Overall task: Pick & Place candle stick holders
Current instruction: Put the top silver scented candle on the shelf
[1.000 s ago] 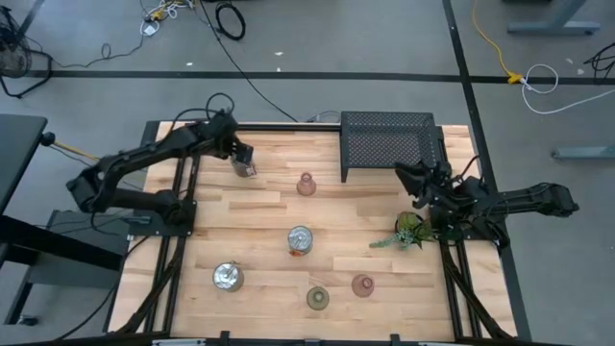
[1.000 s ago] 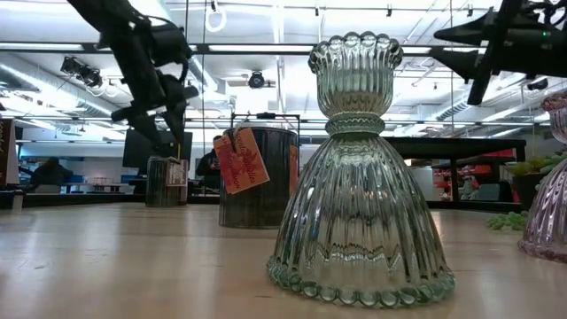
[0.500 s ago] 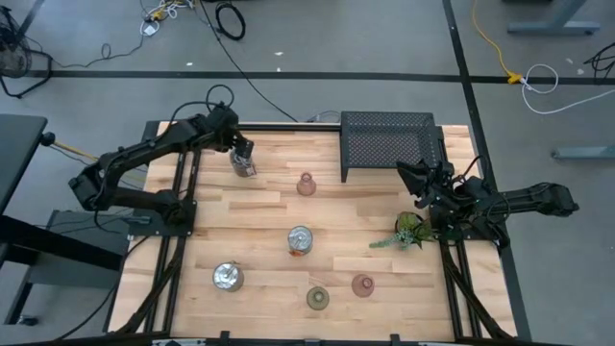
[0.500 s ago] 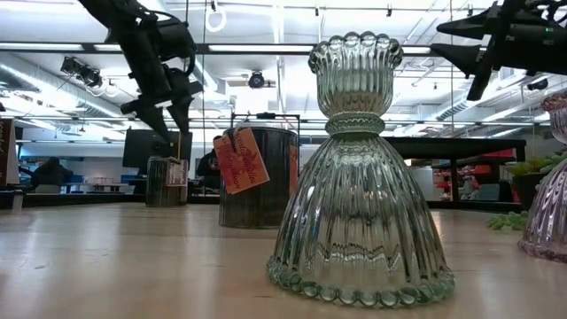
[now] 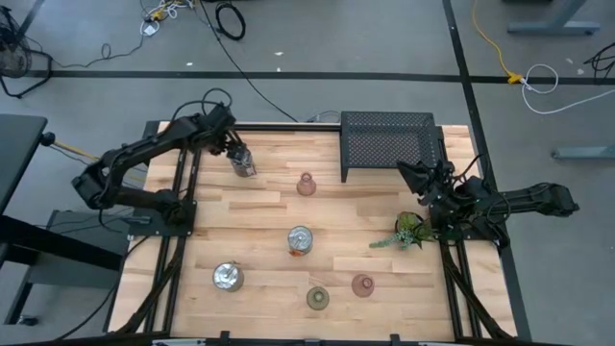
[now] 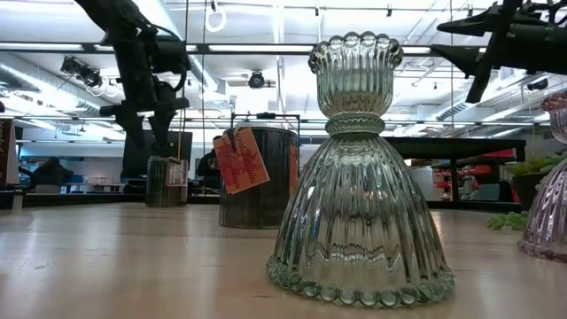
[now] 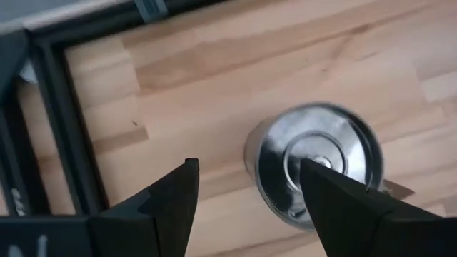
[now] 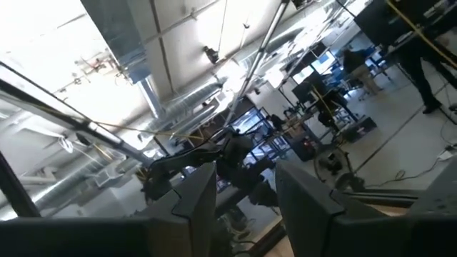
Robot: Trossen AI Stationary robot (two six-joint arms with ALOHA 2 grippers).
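My left gripper (image 7: 246,196) hovers open just off the silver holder (image 7: 310,163), which stands well left of the rack (image 5: 388,142), near the table's far corner. It looks light, stiff and slippery, so I'd pinch across its rim. Since a second ago I've moved in closer to it. My right gripper (image 5: 420,183) waits, partly open and empty, by the rack.
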